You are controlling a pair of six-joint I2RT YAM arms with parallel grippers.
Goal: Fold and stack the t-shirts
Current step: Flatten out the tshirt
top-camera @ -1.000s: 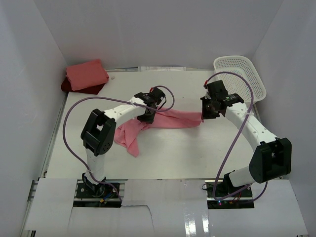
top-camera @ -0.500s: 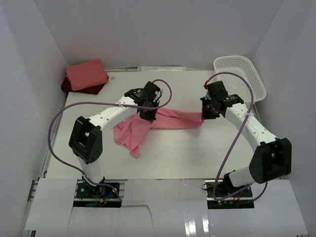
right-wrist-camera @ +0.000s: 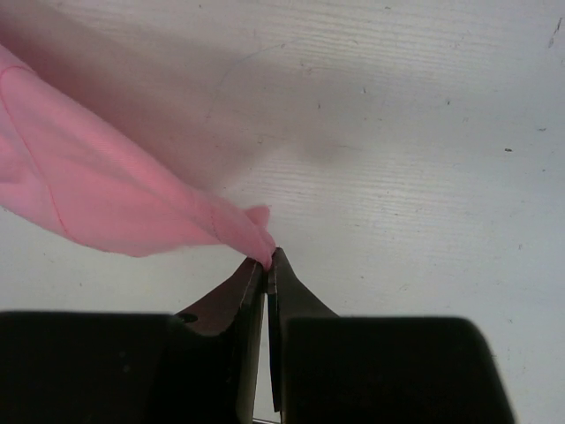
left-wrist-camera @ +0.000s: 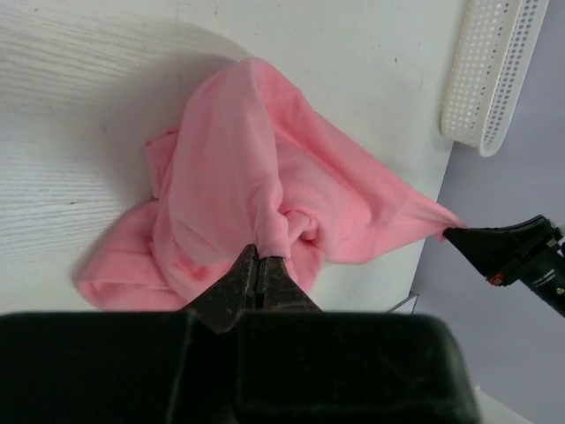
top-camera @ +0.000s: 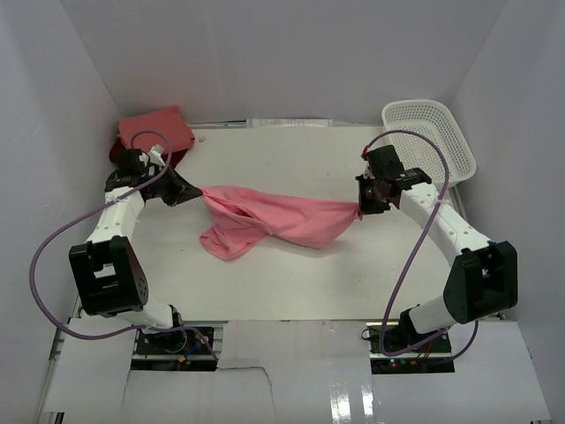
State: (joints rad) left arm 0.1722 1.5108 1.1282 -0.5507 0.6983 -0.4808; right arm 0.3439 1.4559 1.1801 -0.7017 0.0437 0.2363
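A rose pink t-shirt (top-camera: 282, 216) hangs stretched between my two grippers above the middle of the table. My left gripper (top-camera: 196, 193) is shut on its left end; the left wrist view shows the cloth (left-wrist-camera: 256, 177) bunched at the closed tips (left-wrist-camera: 259, 258). My right gripper (top-camera: 360, 208) is shut on its right corner, and the right wrist view shows the cloth (right-wrist-camera: 106, 190) pinched at the tips (right-wrist-camera: 267, 259). A folded salmon pink shirt (top-camera: 157, 131) lies on a dark red shirt (top-camera: 119, 153) at the far left corner.
A white mesh basket (top-camera: 430, 134) leans at the far right corner and also shows in the left wrist view (left-wrist-camera: 490, 71). White walls close in the table on three sides. The left arm's cable loops over the table's left edge.
My left gripper has swung far to the left with the shirt's end, pulling the rose pink shirt out wide. My right gripper has stayed almost still, holding its corner.
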